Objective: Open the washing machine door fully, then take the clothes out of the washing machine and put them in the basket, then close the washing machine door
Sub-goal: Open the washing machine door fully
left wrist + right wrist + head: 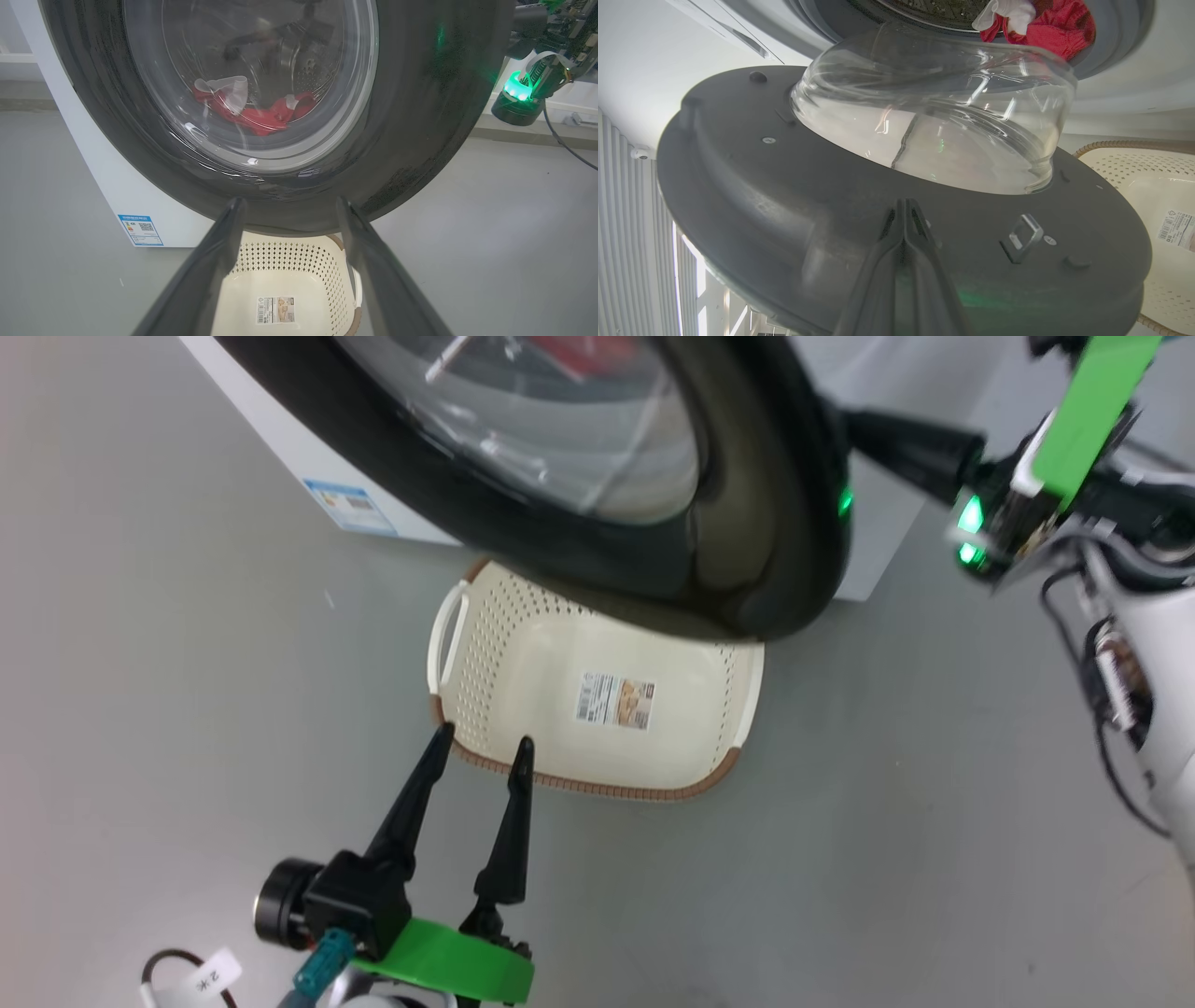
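Red clothes (254, 114), cream perforated basket (523, 653)

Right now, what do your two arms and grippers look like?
The left gripper has two long black tapered fingers, a green wrist band, a teal connector and a white tag. The right gripper matches; its arm shows a green panel, glowing green lights, a white shell and black cables.

A "2" on white cable tag (207, 976); sticker (614, 700) in the basket (495, 653) and blue label (350, 507) illegible.

obstacle: washing machine door (775, 523) overhangs basket (495, 644) | free: basket's near half uncovered
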Available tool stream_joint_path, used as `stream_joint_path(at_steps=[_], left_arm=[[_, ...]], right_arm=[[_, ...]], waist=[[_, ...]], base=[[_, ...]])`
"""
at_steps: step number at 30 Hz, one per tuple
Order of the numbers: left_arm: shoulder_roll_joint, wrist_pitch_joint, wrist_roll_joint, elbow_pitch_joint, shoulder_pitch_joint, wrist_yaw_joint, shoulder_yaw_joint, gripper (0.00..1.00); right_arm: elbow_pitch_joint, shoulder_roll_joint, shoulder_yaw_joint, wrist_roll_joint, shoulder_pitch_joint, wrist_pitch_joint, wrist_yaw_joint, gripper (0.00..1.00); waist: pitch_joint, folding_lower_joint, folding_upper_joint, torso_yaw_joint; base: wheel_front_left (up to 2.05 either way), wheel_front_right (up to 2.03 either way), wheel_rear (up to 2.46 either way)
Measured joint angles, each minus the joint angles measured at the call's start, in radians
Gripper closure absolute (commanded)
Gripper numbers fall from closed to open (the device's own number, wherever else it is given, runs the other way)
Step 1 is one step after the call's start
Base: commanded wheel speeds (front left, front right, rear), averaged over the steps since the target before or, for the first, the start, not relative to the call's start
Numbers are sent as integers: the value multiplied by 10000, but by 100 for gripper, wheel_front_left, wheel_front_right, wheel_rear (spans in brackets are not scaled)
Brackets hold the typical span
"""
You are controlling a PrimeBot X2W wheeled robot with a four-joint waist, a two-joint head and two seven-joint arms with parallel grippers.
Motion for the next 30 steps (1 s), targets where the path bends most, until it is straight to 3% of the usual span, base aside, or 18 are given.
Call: stream_joint_path(at_steps=[13,30], left_arm=[[12,0,19,61,1075,-71,397,0],[27,2,82,77,1831,-69,713,0]], right_arm=[[-1007,596,73,-397,2109,98,-10,100],[-1645,1413,362,-903,3570,174,-10,100]], waist=[[-1365,0,-1,156],[-2270,0,0,1227]], base=[[0,0,0],[0,0,0]])
